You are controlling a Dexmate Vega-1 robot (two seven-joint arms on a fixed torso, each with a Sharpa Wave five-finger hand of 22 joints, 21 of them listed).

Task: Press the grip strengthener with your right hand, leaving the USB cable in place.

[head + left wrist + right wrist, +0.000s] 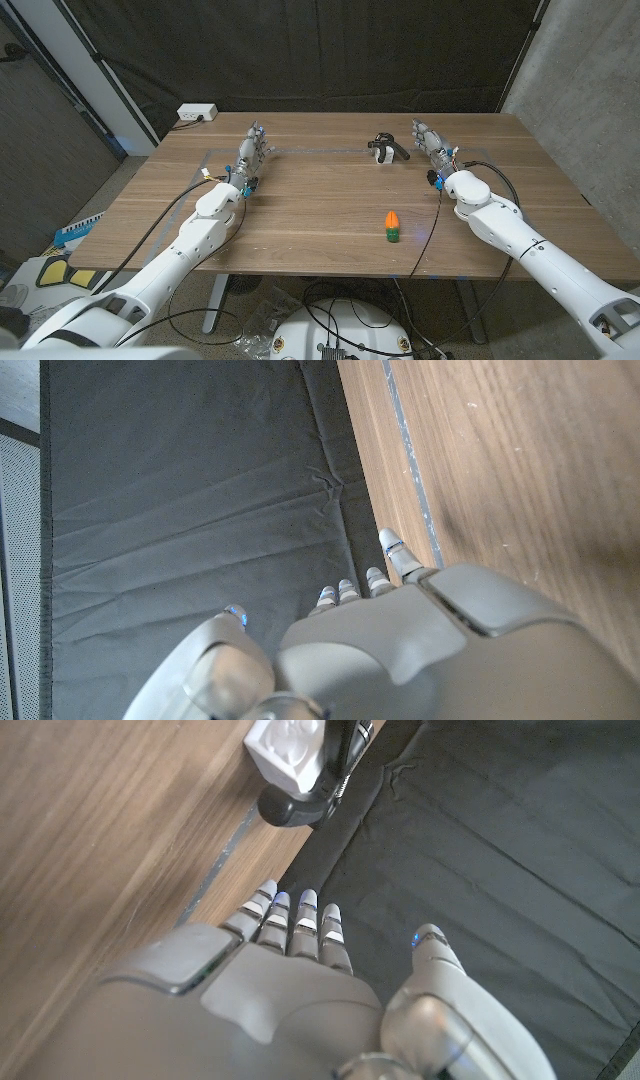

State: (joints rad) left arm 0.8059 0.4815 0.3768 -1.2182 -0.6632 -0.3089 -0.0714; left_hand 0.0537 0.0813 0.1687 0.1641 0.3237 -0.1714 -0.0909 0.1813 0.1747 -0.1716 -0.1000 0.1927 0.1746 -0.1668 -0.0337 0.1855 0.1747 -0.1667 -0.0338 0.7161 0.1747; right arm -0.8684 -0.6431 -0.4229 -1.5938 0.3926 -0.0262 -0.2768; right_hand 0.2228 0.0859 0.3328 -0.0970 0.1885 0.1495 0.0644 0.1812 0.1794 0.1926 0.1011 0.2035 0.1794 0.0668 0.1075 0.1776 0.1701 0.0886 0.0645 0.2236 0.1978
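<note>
Just beside right hand point(428, 139) fingers point(297, 917): grip strengthener point(384, 149), untouched.

Both arms reach forward, left hand point(252, 150) at ten o'clock, right hand point(428, 140) at two o'clock, fingers point(300, 920) extended, holding nothing.

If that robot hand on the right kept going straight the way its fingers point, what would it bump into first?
Probably nothing on the table: the right robot hand points toward the far edge and the dark curtain. The grip strengthener sits just off to its side, though depth is hard to judge.
</note>
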